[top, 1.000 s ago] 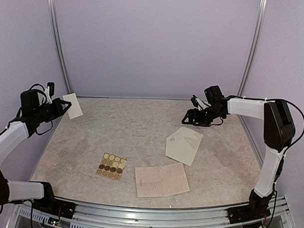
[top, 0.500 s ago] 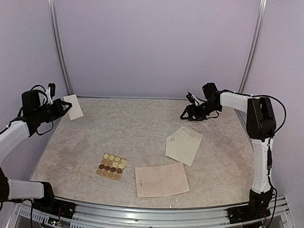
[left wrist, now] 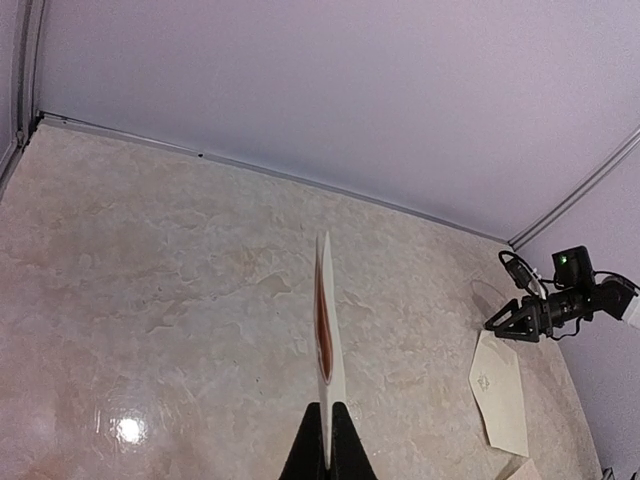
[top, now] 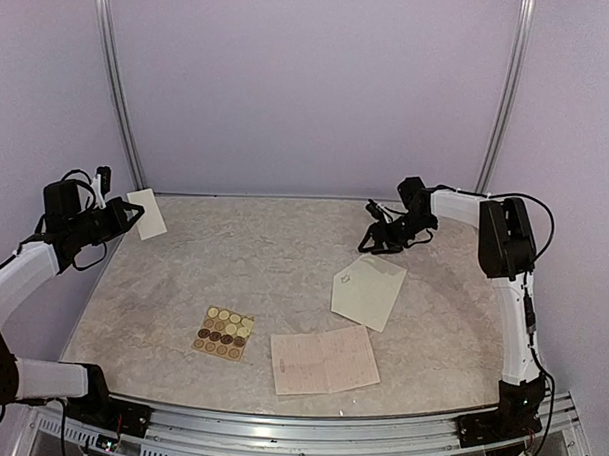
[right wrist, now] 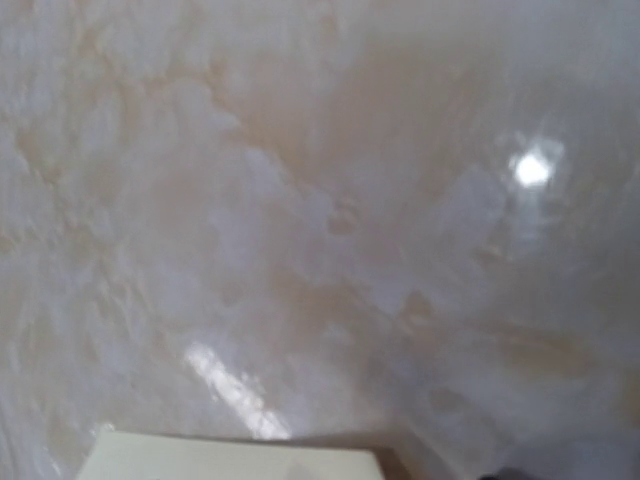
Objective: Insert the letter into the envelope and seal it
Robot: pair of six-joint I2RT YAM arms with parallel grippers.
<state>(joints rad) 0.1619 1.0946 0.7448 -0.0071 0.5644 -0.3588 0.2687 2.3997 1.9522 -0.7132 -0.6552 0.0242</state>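
The cream envelope (top: 368, 290) lies flat on the table right of centre, its pointed flap towards the far left; it also shows in the left wrist view (left wrist: 500, 393) and as a blurred pale edge in the right wrist view (right wrist: 230, 460). My left gripper (top: 128, 218) is at the far left, raised, shut on a folded cream sheet (top: 146, 212), which appears edge-on with a reddish inside in the left wrist view (left wrist: 325, 325). My right gripper (top: 367, 242) hovers just beyond the envelope's far edge, its jaws spread and empty. Its own view is blurred and shows no fingers.
A pinkish handwritten sheet (top: 324, 360) lies near the front edge. A tan card of round stickers (top: 223, 332) lies left of it. Purple walls with metal posts close in the back and sides.
My right arm has swung leftward, its gripper shifting a little left and nearer the envelope's far edge. The left arm and its folded sheet have not moved.
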